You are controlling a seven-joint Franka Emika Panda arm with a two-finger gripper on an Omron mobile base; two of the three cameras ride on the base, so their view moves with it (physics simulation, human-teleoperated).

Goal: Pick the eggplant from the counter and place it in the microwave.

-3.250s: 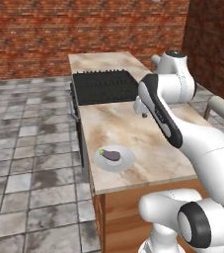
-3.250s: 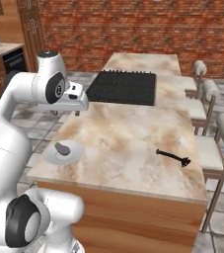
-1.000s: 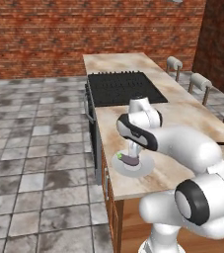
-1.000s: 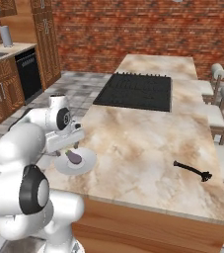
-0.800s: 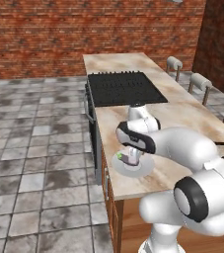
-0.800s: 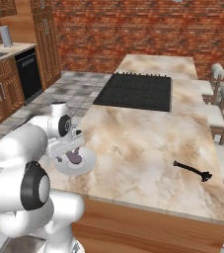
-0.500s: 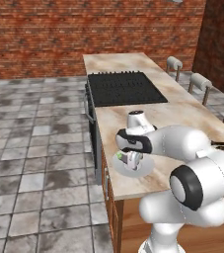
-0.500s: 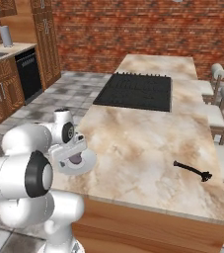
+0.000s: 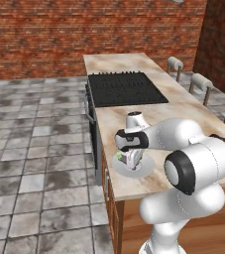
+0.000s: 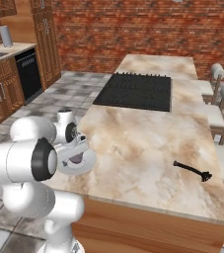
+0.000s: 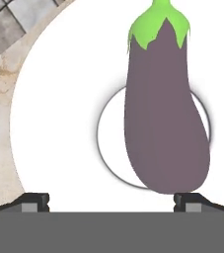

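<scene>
Hand view: tool (image 11: 111, 200) spread wide over the eggplant (image 11: 164, 108) on its white plate (image 11: 64, 123) — fingertips flank it, not clamped. It has stayed at about the same height over the tabletop (image 9: 134, 116) plate since a second ago

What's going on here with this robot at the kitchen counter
The arm has lowered its gripper over an eggplant lying on a white plate near the edge of the counter. The finger tips stand wide apart, one beside the eggplant's rounded end, not yet closed on it. Nothing is lifted so far.
</scene>
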